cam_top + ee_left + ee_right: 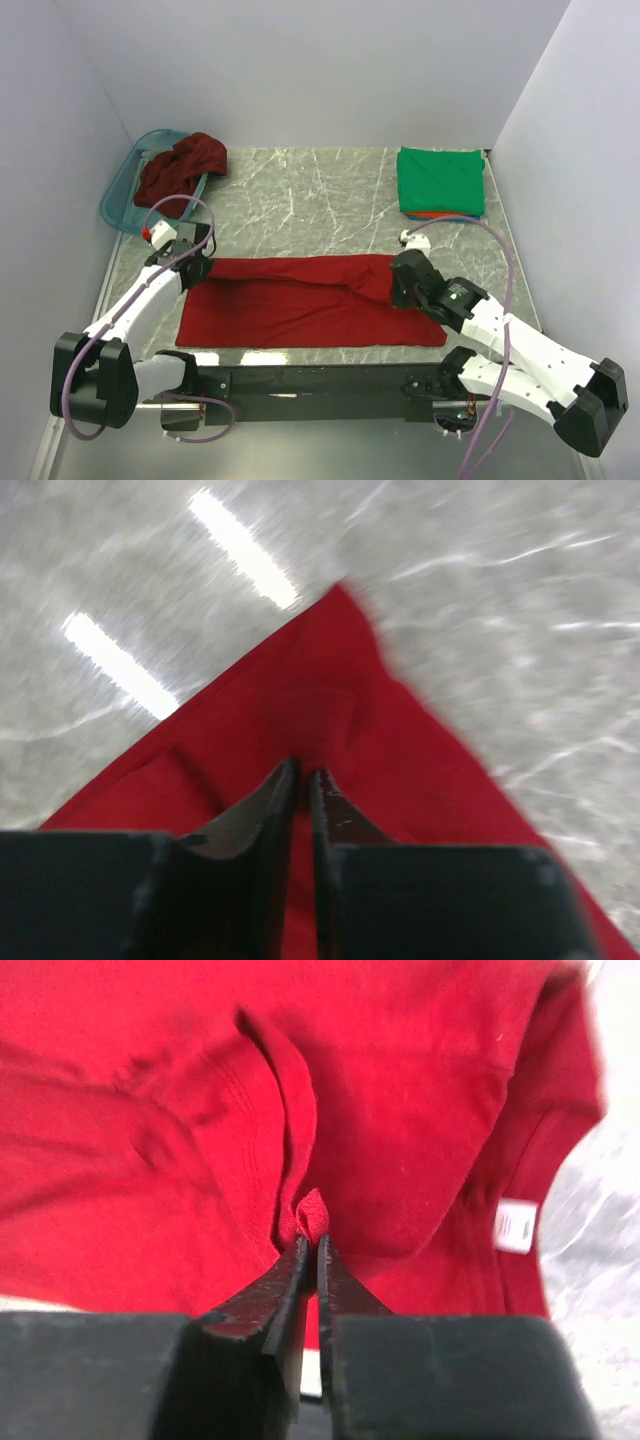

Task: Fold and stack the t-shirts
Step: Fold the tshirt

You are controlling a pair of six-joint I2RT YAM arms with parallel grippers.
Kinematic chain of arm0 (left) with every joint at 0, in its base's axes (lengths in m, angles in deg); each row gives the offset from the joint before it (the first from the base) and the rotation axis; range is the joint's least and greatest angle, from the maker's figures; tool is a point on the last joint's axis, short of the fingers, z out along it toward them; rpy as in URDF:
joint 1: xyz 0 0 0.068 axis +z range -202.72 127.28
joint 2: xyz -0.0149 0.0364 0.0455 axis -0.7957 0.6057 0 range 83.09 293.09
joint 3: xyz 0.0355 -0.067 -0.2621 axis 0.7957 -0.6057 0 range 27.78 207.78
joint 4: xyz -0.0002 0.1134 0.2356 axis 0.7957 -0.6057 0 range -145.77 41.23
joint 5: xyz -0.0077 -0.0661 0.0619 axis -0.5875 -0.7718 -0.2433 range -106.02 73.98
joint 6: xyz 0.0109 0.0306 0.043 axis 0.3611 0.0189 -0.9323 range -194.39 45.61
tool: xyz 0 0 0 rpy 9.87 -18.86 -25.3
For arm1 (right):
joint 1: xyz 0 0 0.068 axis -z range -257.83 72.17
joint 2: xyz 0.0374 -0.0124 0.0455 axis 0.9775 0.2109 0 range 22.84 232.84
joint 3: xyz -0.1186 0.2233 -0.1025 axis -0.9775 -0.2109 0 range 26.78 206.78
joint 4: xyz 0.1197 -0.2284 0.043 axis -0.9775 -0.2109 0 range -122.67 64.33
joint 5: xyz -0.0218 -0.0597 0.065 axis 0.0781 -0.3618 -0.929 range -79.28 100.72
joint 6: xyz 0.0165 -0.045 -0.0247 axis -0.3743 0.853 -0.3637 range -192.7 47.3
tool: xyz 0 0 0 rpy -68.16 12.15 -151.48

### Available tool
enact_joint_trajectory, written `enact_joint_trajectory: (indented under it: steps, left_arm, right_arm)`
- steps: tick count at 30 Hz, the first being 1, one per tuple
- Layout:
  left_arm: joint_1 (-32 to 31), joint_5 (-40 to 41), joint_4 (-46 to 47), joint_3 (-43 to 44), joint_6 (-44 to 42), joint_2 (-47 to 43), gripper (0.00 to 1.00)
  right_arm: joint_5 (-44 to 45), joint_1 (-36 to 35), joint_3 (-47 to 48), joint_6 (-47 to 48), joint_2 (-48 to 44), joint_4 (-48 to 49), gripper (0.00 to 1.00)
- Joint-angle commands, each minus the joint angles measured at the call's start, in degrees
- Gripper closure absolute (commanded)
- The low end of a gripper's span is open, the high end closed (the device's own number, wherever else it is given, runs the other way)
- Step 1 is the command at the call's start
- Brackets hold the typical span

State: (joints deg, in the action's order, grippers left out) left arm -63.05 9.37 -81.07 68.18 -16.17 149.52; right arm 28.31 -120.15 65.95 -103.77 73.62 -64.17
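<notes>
Cloth of the red t-shirt [300, 300] lies as a long band across the near part of the desk [300, 195], just beyond the arm bases. It is flat except for a raised ridge along its far edge. That shape suggests a lengthwise fold in hand, with both arms working the same far edge so the cloth travels evenly.

The left tool [303, 772] sits at the band's far left corner, its fingers almost together with only a slit between them. Whether cloth is caught in that slit cannot be told. The right tool [312, 1242] is at the far right end, near the white neck label [515, 1225], and is clamped on a small pucker of red cloth that bunches at its tips. A hold at both ends probably serves to make the fold line straight.

Farther back on the left, a maroon t-shirt [180, 170] is heaped in the teal basket [118, 195], apparently unfolded and waiting its turn. At the far right a folded green t-shirt [440, 180] tops a stack, with an orange-red one [425, 213] showing beneath. That stack is the likely destination.
</notes>
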Motion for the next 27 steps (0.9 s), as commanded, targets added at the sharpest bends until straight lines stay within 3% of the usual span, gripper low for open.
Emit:
enact_joint_trajectory:
  steps: [1, 2, 5, 6, 8, 9, 12, 16, 22, 27]
  left_arm:
    - [-0.1, 1.9, 0.1, -4.5, 3.4, -3.1, 0.82]
    - [-0.1, 2.8, -1.5, -5.4, 5.5, -3.8, 0.77]
    - [-0.1, 4.7, -5.6, -6.8, 8.8, -7.7, 0.63]
    - [-0.1, 4.9, -8.8, -6.1, 9.4, -9.7, 0.45]
    - [-0.1, 4.9, -11.8, -4.5, 10.2, -11.3, 0.14]
    - [-0.1, 4.2, -13.0, -2.7, 10.0, -12.5, 0.05]
    - [-0.1, 3.1, -14.1, 0.5, 9.4, -14.0, 0.01]
    - [-0.1, -1.5, -8.0, 2.6, 6.7, -14.3, 0.01]
    - [-0.1, -8.0, 1.3, 2.1, 2.6, -9.8, 0.00]
    - [-0.1, -13.0, 9.3, -0.2, 0.8, -4.7, 0.01]
  right_arm:
    - [-5.4, -1.3, -4.3, -6.0, -1.2, -0.9, 0.80]
    - [-6.5, -1.6, -5.2, -7.8, -1.3, -1.8, 0.69]
    - [-10.5, -4.9, -6.0, -11.5, -2.4, -2.7, 0.50]
    - [-11.3, -5.1, -5.4, -12.2, -3.4, -3.2, 0.34]
    - [-12.2, -5.7, -4.1, -12.7, -4.9, -3.9, 0.27]
    - [-11.7, -5.8, -3.6, -12.6, -6.4, -4.6, 0.21]
    - [-6.3, -5.7, -0.9, -11.6, -7.9, -5.4, 0.14]
    - [-0.7, -5.6, 1.7, -9.4, -6.1, -2.1, 0.08]
    - [3.9, -3.1, 6.2, -0.4, 6.5, 4.5, 0.01]
    - [-8.7, 7.3, 6.5, 9.8, 15.5, 12.0, 0.01]
